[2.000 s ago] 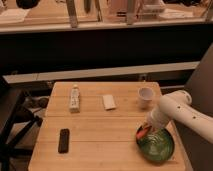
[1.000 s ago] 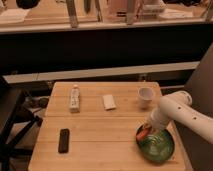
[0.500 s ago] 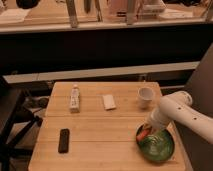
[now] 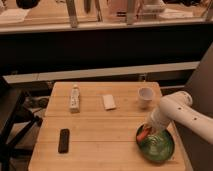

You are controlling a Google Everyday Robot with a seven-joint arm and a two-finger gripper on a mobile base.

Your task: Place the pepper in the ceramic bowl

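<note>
The dark-green ceramic bowl sits at the front right of the wooden table. The orange-red pepper lies at the bowl's left rim, inside its edge. My gripper hangs at the end of the white arm, right over the pepper and the bowl's left part. The arm covers the bowl's far rim.
A small white cup stands behind the bowl. A white packet lies mid-table, a small bottle lies at the back left, and a black flat device lies at the front left. The wooden table ends just right of the bowl.
</note>
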